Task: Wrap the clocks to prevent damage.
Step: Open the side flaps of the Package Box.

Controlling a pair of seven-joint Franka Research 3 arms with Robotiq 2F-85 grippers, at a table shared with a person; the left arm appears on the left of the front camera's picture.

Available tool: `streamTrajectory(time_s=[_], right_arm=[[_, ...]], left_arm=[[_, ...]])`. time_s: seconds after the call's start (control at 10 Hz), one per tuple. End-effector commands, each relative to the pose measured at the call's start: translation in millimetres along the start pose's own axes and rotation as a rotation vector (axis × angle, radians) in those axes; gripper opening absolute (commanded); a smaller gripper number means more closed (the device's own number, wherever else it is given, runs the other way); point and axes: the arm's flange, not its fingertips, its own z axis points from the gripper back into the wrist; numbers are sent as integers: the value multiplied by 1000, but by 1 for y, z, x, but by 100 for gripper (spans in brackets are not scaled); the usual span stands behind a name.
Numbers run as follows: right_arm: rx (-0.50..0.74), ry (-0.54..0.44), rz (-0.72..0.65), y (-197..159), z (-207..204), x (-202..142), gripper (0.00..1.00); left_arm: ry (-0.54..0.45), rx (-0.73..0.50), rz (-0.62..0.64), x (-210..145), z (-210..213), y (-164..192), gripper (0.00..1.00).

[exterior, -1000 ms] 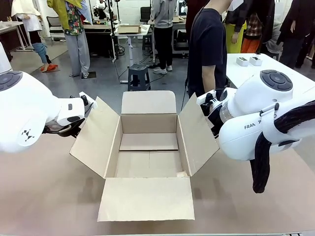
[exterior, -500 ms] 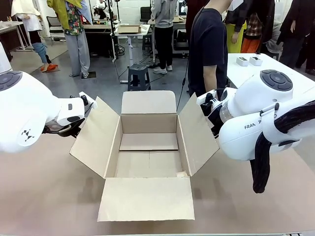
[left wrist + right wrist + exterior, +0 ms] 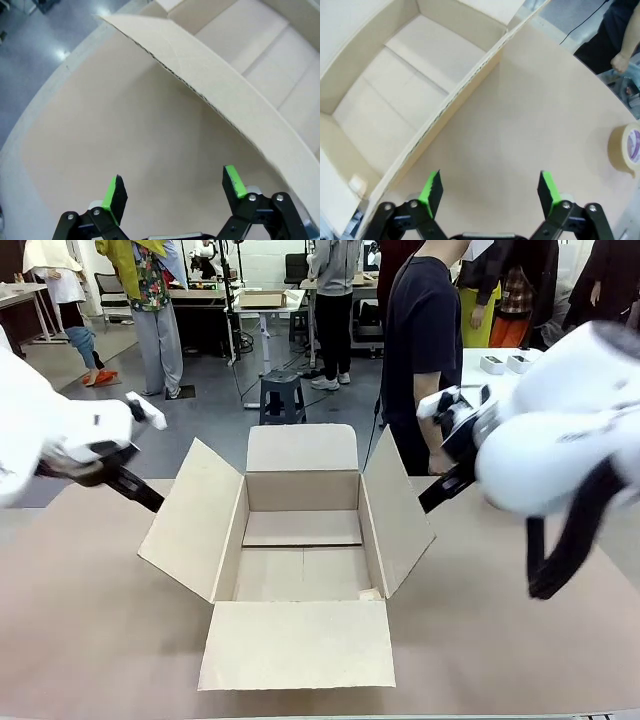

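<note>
Both pincers released, jaws wide, nothing between the green pads.

Left pincer (image 3: 175, 182) hangs over bare tabletop (image 3: 90, 640) just outside the carton's left flap (image 3: 200, 85). That flap slants up and outward, its raw edge standing between the pincer and the carton interior. In the front view the left arm is blurred and the pincer's black fingers (image 3: 150, 502) point down towards the flap's outer face, not touching it.

Right pincer (image 3: 490, 182) mirrors this: over bare tabletop beside the right flap (image 3: 465, 95), which blocks the straight line into the box. Front view is blurred here too.

Carton (image 3: 300, 530) sits mid-tabletop with all four flaps splayed and the near flap lying flat towards the robot. Its floor is bare cardboard except for a small whitish scrap (image 3: 357, 185) in the near right corner; can't tell what it is.

Clocks: can't tell where they are from these views.

Around: a tape roll (image 3: 626, 147) lies on the tabletop, well right of the right pincer, cut by the frame edge. A person in a dark shirt (image 3: 422, 330) stands at the far side behind the right flap, one hand (image 3: 620, 62) hanging near the tabletop edge. A stool (image 3: 282, 395) stands on the floor beyond the carton.
</note>
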Motion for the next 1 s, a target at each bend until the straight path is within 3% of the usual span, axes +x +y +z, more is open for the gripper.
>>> streamTrajectory(time_s=[0.0, 0.2, 0.4, 0.5, 0.9], right_arm=[[-19, 9, -14, -14, 84, -21, 100], [-111, 8, -7, 14, 155, -17, 100], [-159, 41, -38, 33, 178, -11, 100], [-101, -15, -1, 10, 166, -22, 100], [-101, -15, -1, 10, 166, -22, 100]], left_arm=[[14, 9, -64, -17, 79, 11, 100], [23, 89, -87, -5, 151, -1, 100], [70, 154, -72, 2, 185, -15, 100], [4, 79, -89, -8, 162, 1, 100], [4, 79, -89, -8, 162, 1, 100]])
